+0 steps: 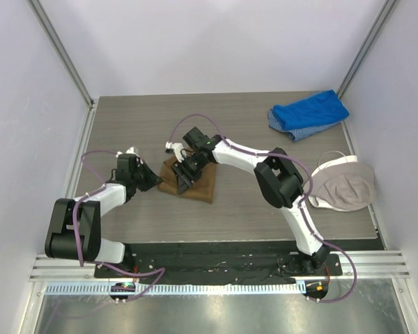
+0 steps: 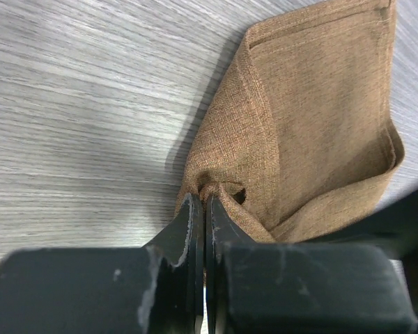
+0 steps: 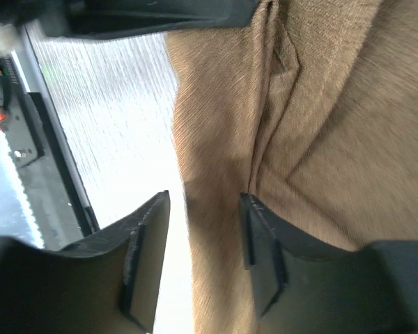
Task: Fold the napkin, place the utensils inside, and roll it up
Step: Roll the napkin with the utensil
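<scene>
Grey wood-grain surface between pale walls, seen from above. The napkin, folded into a small tan packet, lies left of centre. Its longer side runs roughly left to right, dipping slightly toward the near edge at the right. Its left corner points at the left pincer. The right pincer stands over the packet's far left part and hides it, so the full outline cannot be traced from above.

The left wrist view adds what the overhead view cannot resolve: the left pincer is clenched on a puckered corner of the napkin, with stitched hems and stacked layers fanning away from it. The right wrist view, blurred, shows the right pincer released, jaws apart above the cloth's edge.

Only the overhead view shows a blue cloth at far right and a beige-and-white cap nearer, well apart from the napkin.
</scene>
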`<act>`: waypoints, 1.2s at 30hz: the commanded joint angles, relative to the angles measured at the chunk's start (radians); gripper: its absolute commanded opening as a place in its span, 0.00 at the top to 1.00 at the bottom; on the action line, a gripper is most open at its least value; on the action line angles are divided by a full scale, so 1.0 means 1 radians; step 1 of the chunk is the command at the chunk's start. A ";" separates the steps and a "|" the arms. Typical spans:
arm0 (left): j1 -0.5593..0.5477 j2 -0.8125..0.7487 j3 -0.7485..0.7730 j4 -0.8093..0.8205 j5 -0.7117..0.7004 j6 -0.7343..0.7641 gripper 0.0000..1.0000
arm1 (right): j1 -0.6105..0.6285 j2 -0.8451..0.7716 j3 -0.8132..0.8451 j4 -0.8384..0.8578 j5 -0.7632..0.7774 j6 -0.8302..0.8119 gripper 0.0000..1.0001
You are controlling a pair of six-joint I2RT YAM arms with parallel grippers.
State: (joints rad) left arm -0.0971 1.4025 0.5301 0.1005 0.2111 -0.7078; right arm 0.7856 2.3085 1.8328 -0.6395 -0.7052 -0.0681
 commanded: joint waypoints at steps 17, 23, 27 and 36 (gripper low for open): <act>-0.001 0.036 0.074 -0.173 0.008 0.030 1.00 | 0.201 -0.360 -0.451 0.501 0.544 -0.265 0.33; -0.001 0.033 0.076 -0.170 0.013 0.034 1.00 | 0.201 -0.301 -0.425 0.472 0.555 -0.279 0.33; -0.001 0.035 0.073 -0.165 0.014 0.034 1.00 | 0.199 -0.275 -0.417 0.465 0.559 -0.292 0.34; -0.001 0.000 0.065 -0.153 -0.008 0.033 0.79 | 0.167 -0.213 -0.324 0.321 0.413 -0.242 0.77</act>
State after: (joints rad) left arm -0.0959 1.4258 0.5907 -0.0200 0.2169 -0.6933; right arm 0.9722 2.0724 1.4353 -0.2501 -0.1913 -0.3374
